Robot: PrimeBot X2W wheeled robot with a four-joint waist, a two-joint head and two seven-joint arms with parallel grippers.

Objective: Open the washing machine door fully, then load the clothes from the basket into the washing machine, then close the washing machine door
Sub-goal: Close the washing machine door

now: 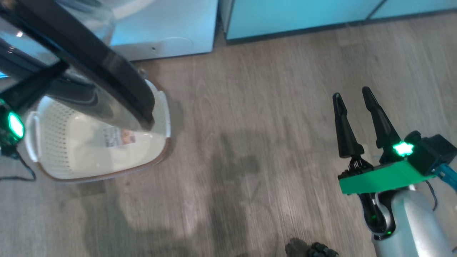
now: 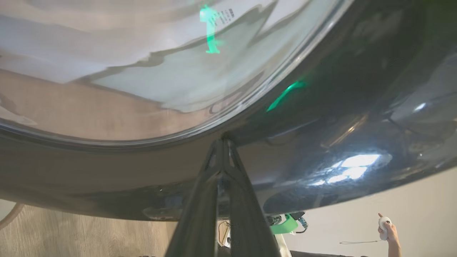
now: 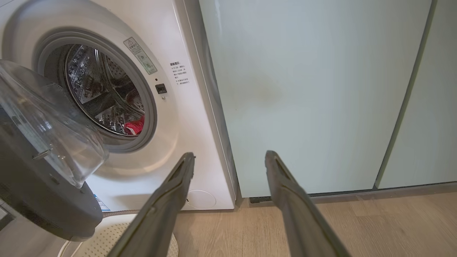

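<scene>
Left wrist view has the left gripper (image 2: 223,142) with its two fingers pressed together, holding nothing. Their tips are set against the glossy black rim of the door (image 2: 357,107), just under the edge of its glass bowl. In the right wrist view the door stands part-way out, to the left of the right gripper (image 3: 230,157), whose jaws are spread wide and empty, pointing toward the lower corner of the washing machine (image 3: 185,107). Red clothes (image 3: 134,126) lie in the drum (image 3: 96,89), up and left of those jaws. The basket (image 1: 53,142) sits on the floor beneath the door, with no clothes showing in it.

So the step in hand looks to be shutting the door. Push with the joined tips on the rim, not the glass. Follow the door's arc so they don't slide off, and keep the right arm clear until the door clicks home.
</scene>
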